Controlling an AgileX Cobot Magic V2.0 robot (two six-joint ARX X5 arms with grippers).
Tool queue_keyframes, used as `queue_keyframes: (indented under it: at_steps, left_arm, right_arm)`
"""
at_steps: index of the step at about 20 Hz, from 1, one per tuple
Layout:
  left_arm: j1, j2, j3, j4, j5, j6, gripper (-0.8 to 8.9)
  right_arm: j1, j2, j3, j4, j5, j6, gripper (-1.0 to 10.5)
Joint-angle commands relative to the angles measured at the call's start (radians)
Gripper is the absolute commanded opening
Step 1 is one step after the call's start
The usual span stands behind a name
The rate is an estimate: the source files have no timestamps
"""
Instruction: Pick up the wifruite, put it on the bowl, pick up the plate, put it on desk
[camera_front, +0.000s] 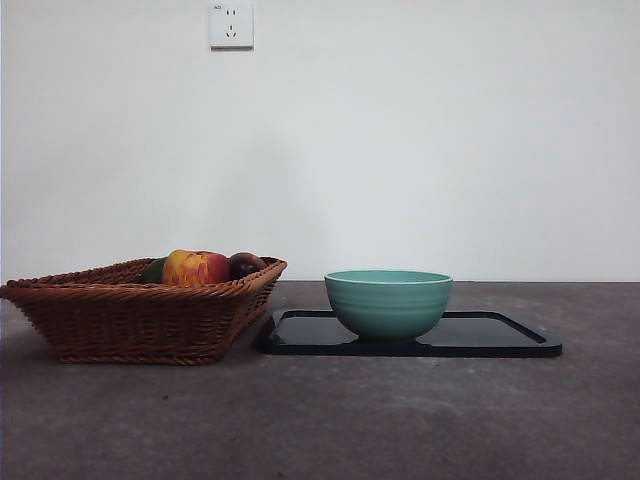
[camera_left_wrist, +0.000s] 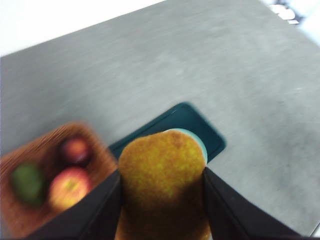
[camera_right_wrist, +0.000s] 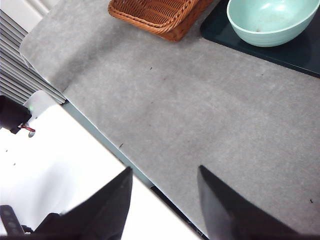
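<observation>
My left gripper (camera_left_wrist: 161, 172) is shut on the wifruite (camera_left_wrist: 162, 181), an orange-brown oval fruit, and holds it high above the desk (camera_front: 400, 420); neither shows in the front view. The teal bowl (camera_front: 388, 300) stands empty on the black plate (camera_front: 500, 335). In the left wrist view the bowl's rim (camera_left_wrist: 201, 146) peeks out behind the fruit, over the plate (camera_left_wrist: 200, 125). My right gripper (camera_right_wrist: 162, 172) is open and empty above the desk's edge, away from the bowl (camera_right_wrist: 270, 20) and plate (camera_right_wrist: 300, 50).
A wicker basket (camera_front: 140, 310) stands left of the plate, holding a red-yellow apple (camera_front: 195, 268), a dark purple fruit (camera_front: 246, 264) and a green fruit (camera_front: 153, 270). The basket also shows in the left wrist view (camera_left_wrist: 45, 150) and the right wrist view (camera_right_wrist: 160, 15).
</observation>
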Motion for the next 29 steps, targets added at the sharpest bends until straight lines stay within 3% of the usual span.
queue_keyframes:
  at_steps: [1,6,8,13,19,24,29]
  left_arm:
    - [0.011,-0.011,0.016,-0.018,-0.006,-0.025,1.49]
    - [0.020,-0.093,-0.152,0.018,-0.061,-0.060,1.49]
    - [0.023,-0.151,-0.298,0.105,-0.066,-0.101,1.49]
    - [0.028,-0.275,-0.665,0.348,-0.200,-0.219,1.50]
    - [0.021,-0.283,-0.984,0.627,-0.296,-0.315,1.50]
    - [0.021,-0.273,-1.170,0.848,-0.351,-0.322,1.50]
    - [0.021,-0.176,-1.178,0.906,-0.351,-0.285,1.50]
  right_arm:
    - [0.005,0.002,0.006,0.010,0.003,-0.002,2.1]
    - [0.005,0.002,0.006,0.010,0.003,-0.002,2.1]
    - [0.005,0.002,0.006,0.010,0.003,-0.002,2.1]
    - [0.005,0.002,0.006,0.009,0.003,-0.002,2.1]
    - [0.005,0.002,0.006,0.010,0.003,-0.001,2.1]
    - [0.005,0.002,0.006,0.013,0.008,-0.001,2.1]
    - [0.005,0.002,0.006,0.032,0.022,0.000,2.1]
